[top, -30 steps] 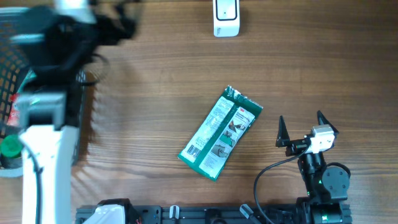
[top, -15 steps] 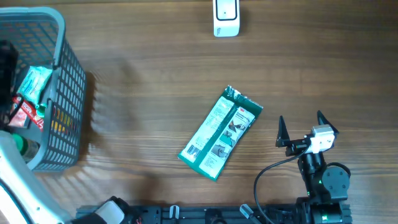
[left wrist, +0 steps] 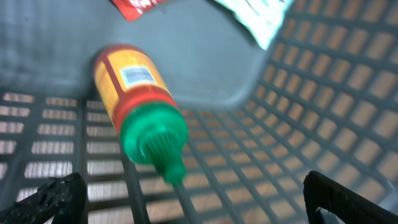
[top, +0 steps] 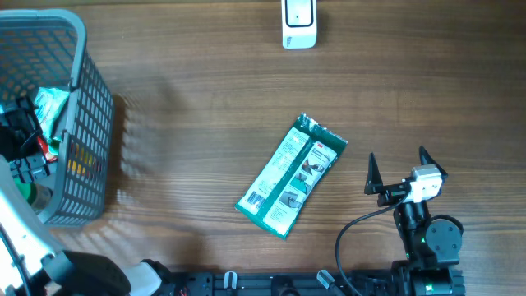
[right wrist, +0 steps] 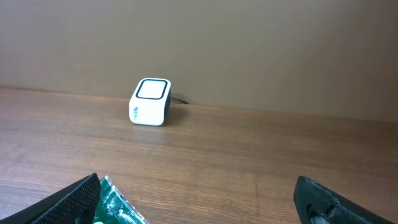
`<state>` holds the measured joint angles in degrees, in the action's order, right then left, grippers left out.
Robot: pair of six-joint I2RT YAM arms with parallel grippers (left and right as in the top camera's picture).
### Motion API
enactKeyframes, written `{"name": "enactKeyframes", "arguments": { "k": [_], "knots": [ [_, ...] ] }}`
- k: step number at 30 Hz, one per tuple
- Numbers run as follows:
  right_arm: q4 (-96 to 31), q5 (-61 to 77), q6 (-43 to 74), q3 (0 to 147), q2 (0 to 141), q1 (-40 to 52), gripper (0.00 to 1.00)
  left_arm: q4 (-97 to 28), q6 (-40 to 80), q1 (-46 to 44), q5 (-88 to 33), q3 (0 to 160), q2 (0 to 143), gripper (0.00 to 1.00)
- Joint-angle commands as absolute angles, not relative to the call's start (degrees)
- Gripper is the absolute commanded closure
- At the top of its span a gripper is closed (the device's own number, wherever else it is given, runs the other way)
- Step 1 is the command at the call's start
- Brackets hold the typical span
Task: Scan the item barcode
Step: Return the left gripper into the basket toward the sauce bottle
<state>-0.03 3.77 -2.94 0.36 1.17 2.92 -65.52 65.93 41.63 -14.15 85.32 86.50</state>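
Diagonally, green packet [top: 292, 187], lower-left to upper-right.

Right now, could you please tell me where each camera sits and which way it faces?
Overhead: above the table, looking straight down on packet, scanner and basket; right gripper and left arm show.
Left wrist: above the basket, facing a bottle; the left gripper's open tips show.
Right wrist: low over the table, facing the scanner; open tips show.
Shared: overhead and right wrist both show scanner and packet.
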Motion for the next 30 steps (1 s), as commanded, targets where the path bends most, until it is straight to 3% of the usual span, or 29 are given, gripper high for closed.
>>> {"name": "enactKeyframes", "arguments": {
  "k": [1,9,12,18,23,30],
  "knots": [
    [0.1,2.9,-3.4,0.3,1.2,3.2,0.0,-65.6,67.7,41.3,-8.1,85.4,89.6,0.0],
    [0.1,2.9,-3.4,0.3,1.2,3.2,0.0,-64.6,63.2,38.2,-7.7,85.4,96.2,0.0],
    [0.1,2.9,-3.5,0.3,1.2,3.2,0.0,-65.4,63.2,37.1,-7.6,85.4,97.8,0.05],
    [0.1,2.9,-3.5,0.3,1.2,3.2,0.0,-66.9,63.2,36.8,-4.3,85.4,98.3,0.29],
    [0.1,2.9,-3.5,0.3,1.2,3.2,0.0,-68.2,60.2,36.8,-3.4,85.4,98.3,0.55],
    [0.1,2.9,-3.5,0.3,1.2,3.2,0.0,-67.8,58.7,36.9,-7.0,85.6,97.1,0.65]
  ]
}}
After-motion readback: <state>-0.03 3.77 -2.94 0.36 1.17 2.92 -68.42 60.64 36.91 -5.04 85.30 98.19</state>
